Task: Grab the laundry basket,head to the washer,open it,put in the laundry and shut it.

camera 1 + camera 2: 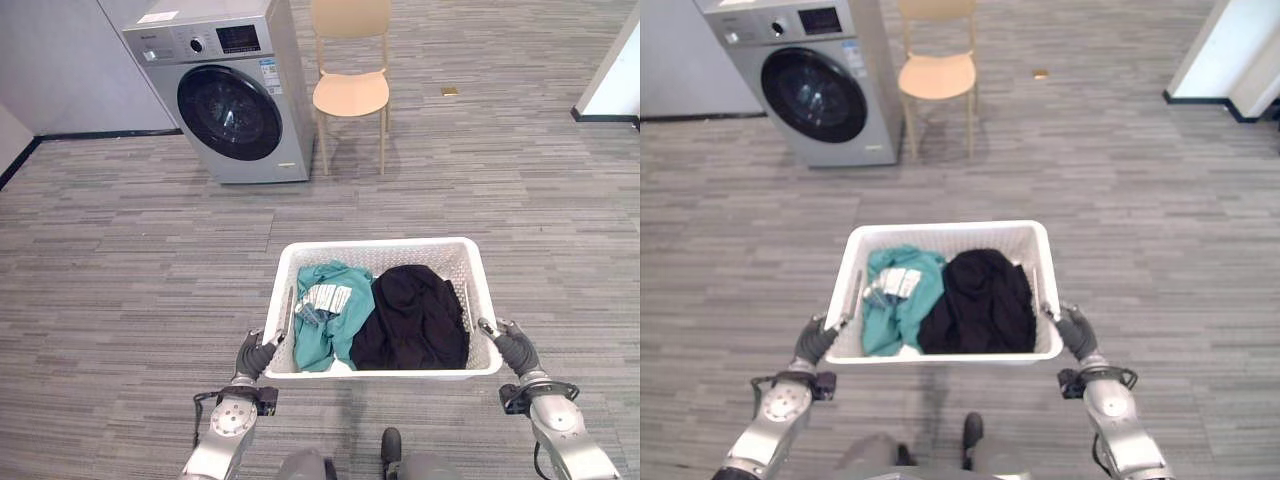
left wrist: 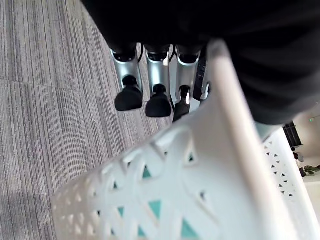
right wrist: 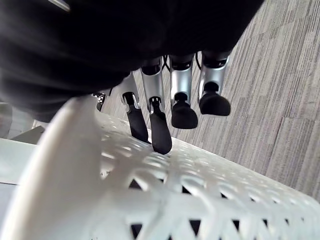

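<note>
The white basket (image 1: 384,252) hangs between the two hands, above the grey floor (image 1: 120,260). The left hand (image 1: 255,355) grips its left rim, fingers (image 2: 159,87) curled against the lattice wall; the right hand (image 1: 514,347) grips the right rim the same way, fingers (image 3: 182,100) curled. In the basket, a teal garment (image 1: 330,310) lies left of a black one (image 1: 415,315), touching. Well beyond the basket stands the washer (image 1: 235,90), door shut, a chair (image 1: 352,85) just right of it

A pale wooden chair (image 1: 351,80) stands on grey striped carpet (image 1: 120,250), a small brass plate (image 1: 449,91) nearby.
</note>
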Motion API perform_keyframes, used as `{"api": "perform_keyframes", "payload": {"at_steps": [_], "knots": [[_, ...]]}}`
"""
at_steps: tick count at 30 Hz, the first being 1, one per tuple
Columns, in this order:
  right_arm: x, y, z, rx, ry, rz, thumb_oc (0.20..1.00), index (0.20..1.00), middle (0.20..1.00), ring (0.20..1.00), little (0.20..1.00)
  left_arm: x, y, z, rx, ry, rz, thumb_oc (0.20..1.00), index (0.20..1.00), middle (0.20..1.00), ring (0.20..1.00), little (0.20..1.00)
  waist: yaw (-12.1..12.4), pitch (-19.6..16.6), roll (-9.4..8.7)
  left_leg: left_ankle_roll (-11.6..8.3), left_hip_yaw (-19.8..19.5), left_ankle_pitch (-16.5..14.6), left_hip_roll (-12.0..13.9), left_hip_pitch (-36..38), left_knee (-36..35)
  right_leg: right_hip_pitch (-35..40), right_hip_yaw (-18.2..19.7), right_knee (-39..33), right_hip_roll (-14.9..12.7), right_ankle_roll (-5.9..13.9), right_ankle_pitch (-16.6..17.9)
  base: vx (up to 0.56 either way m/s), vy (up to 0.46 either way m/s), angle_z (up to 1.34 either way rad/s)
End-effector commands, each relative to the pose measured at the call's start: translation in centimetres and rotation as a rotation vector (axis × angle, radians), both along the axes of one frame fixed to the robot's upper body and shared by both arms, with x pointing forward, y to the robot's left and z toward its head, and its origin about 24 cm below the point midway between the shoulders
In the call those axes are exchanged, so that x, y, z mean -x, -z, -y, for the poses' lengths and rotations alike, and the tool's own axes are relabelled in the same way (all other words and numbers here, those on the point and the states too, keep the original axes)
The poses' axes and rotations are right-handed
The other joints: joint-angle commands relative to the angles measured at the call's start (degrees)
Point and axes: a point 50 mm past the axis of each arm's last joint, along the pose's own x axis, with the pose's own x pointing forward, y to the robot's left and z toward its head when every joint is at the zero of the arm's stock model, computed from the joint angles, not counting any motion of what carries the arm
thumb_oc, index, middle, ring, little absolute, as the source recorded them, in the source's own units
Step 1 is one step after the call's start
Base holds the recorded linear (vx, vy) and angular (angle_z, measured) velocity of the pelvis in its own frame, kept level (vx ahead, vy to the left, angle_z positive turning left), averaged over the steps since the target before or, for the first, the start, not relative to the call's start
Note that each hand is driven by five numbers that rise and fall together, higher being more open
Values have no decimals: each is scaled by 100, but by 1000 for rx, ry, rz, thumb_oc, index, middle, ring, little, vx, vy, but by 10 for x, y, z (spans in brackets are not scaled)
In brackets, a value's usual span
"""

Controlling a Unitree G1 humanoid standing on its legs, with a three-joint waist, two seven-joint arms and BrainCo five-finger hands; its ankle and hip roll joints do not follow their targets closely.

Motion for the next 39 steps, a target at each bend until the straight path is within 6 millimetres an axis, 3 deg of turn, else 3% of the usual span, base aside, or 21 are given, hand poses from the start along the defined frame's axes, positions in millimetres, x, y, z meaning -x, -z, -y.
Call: {"api": "perform_keyframes", "payload": {"at_steps": [1,4,7,8,9,11,13,18,19,21,24,27,28,29,30,31,34,36,37,39], "knots": [[-15,-46,-15,-141,-39,280,200,200,200,200,200,-11,-30,18,75,113,180,200,200,200,200,200,-28,-154,151,-250,215,1154,144,362,-1267,45,-369,362,-125,972,-569,239,17,-9],[-16,-44,-17,-155,-24,274,200,200,200,200,200,-10,-30,19,73,118,176,200,200,200,200,200,85,-123,195,-362,195,1592,95,162,-1764,405,-224,343,-30,979,-722,344,64,-24],[-16,-39,-26,-215,-61,253,200,200,200,200,200,-5,-28,18,78,120,160,200,200,200,200,200,185,-320,235,-197,-11,1490,20,406,-1937,642,-28,486,-86,1050,-943,523,228,-82],[-18,-38,-31,-240,-75,252,200,200,200,200,200,-5,-28,18,82,120,161,200,200,200,200,200,223,-405,153,-102,62,1294,-28,485,-1796,695,54,613,-270,1166,-961,510,258,-120],[-20,-39,-36,-247,-96,253,200,200,200,200,200,-6,-29,16,78,122,161,200,200,200,200,200,244,-424,84,50,111,1072,-66,600,-1693,487,187,1191,-396,1296,-831,456,236,-121],[-22,-41,-40,-246,-112,260,200,200,200,200,200,-9,-31,11,63,110,168,200,200,200,200,200,234,-404,51,181,234,856,-106,760,-1650,149,253,1787,-490,1466,-580,264,139,-75],[-25,-41,-46,-254,-140,254,200,200,200,200,200,-9,-33,8,57,100,175,200,200,200,200,200,155,-295,113,254,353,648,-85,1193,-1771,-616,157,2089,-429,1423,-426,305,92,-32],[-25,-40,-48,-276,-144,248,200,200,200,200,200,-7,-33,6,61,87,179,200,200,200,200,200,-15,-112,165,189,388,375,-61,1751,-1918,-1244,-375,1416,-438,1375,-205,264,-33,3],[-23,-40,-46,-286,-134,249,200,200,200,200,200,-9,-33,4,55,72,184,200,200,200,200,200,-154,-58,133,74,222,143,-77,2143,-1968,-1563,-560,636,-441,1474,76,615,-184,34],[-21,-38,-45,-272,-133,243,200,200,200,200,200,-11,-34,3,46,57,197,200,200,200,200,200,-241,-84,157,-53,-44,-79,-24,2528,-2050,-1805,-439,330,-470,1622,289,644,-238,67],[-20,-38,-43,-264,-130,243,200,200,200,200,200,-10,-33,4,55,63,194,200,200,200,200,200,-283,-166,81,-90,-187,-116,-44,2594,-2002,-1686,-341,324,-537,1534,487,366,-229,71],[-20,-37,-39,-228,-133,235,200,200,200,200,200,-10,-28,9,84,54,181,200,200,200,200,200,-351,-282,202,-285,-267,137,338,2573,-1565,-1623,-285,611,-464,1348,427,507,-400,86],[-21,-40,-27,-178,-104,245,200,200,200,200,200,-14,-27,16,108,62,175,200,200,200,200,200,-335,-214,275,-433,-249,1206,885,1835,168,-1167,-531,649,-325,936,16,486,-487,55],[-21,-40,-27,-178,-104,245,200,200,200,200,200,-14,-27,16,108,62,175,200,200,200,200,200,-342,-214,280,-438,-261,1201,893,1824,183,-1165,-541,648,-320,931,15,587,-498,77],[-19,-39,-24,-173,-94,235,200,200,200,200,200,-14,-28,17,116,64,178,200,200,200,200,200,-251,-179,231,-263,-219,967,740,1540,219,-890,-534,580,-312,876,-162,179,-91,27],[-19,-39,-24,-173,-94,235,200,200,200,200,200,-14,-28,17,116,64,178,200,200,200,200,200,-254,-177,233,-260,-222,958,741,1536,230,-888,-537,582,-312,878,-166,287,-122,20],[-18,-37,-20,-172,-81,223,200,200,200,200,200,-12,-25,18,119,68,162,200,200,200,200,200,-70,-115,160,-96,-295,514,338,918,-156,-522,-474,485,-353,934,-344,321,-85,-29],[-16,-36,-18,-172,-69,221,200,200,200,200,200,-9,-22,17,112,70,146,200,200,200,200,200,87,-47,169,-213,-400,925,189,394,-890,-176,-400,421,-239,923,-500,341,-53,-19],[-16,-36,-18,-172,-68,221,200,200,200,200,200,-9,-22,17,112,70,146,200,200,200,200,200,89,-43,163,-214,-397,936,181,411,-912,-169,-399,419,-244,924,-502,211,-15,-27],[-16,-35,-19,-176,-52,224,200,200,200,200,200,-9,-22,18,104,76,144,200,200,200,200,200,201,-17,247,-373,-329,1571,197,64,-1730,167,-383,383,-71,928,-677,356,-3,-41]]}}
